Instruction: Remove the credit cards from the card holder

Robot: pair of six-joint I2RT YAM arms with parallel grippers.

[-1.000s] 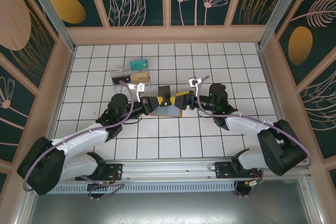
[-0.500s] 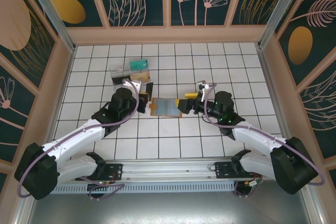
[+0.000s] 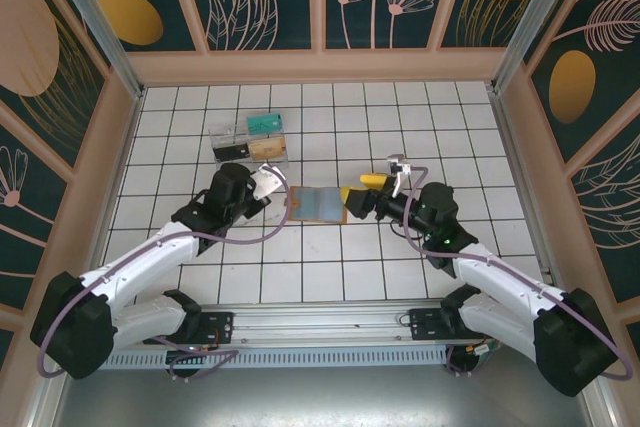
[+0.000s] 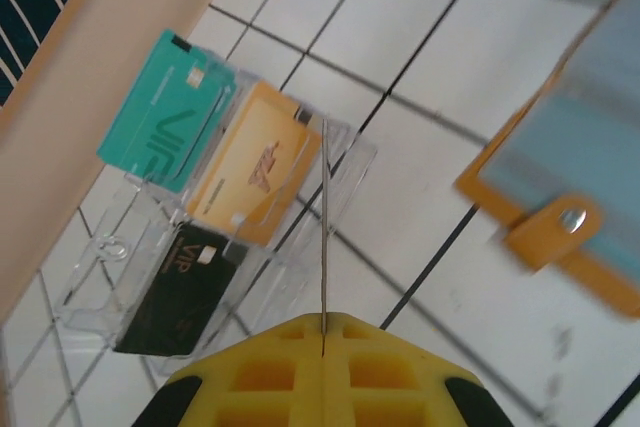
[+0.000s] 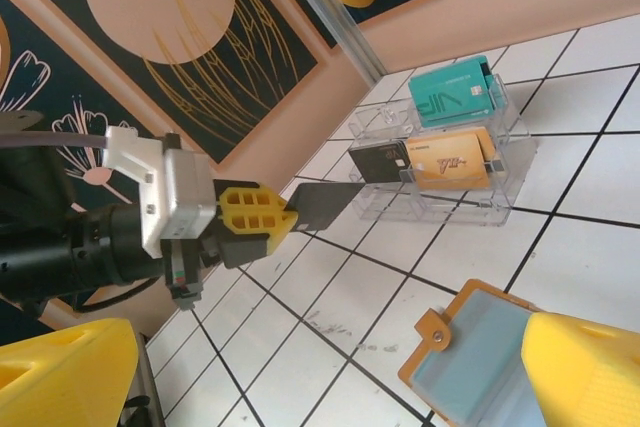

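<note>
The small flat orange-brown card holder (image 3: 318,204) looks like smooth leather. Its pale blue-grey face (image 4: 590,127) has a faint sheen, and a shiny metal snap (image 4: 571,218) sits on its tab. To the far left, the clear plastic tray (image 4: 345,152) is glossy and holds smooth plastic cards: teal (image 4: 165,112), tan (image 4: 255,167) and black (image 4: 185,287). The thin dark grey card (image 5: 320,204) looks matt. The left gripper (image 5: 287,215) has matt yellow plastic fingers (image 5: 250,212) moulded in a grid. The white tiled table (image 3: 330,267) is smooth and slightly glossy.

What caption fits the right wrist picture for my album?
Left claw pinches a grey card, with the card holder lying on the tiles and the clear tray behind.
</note>
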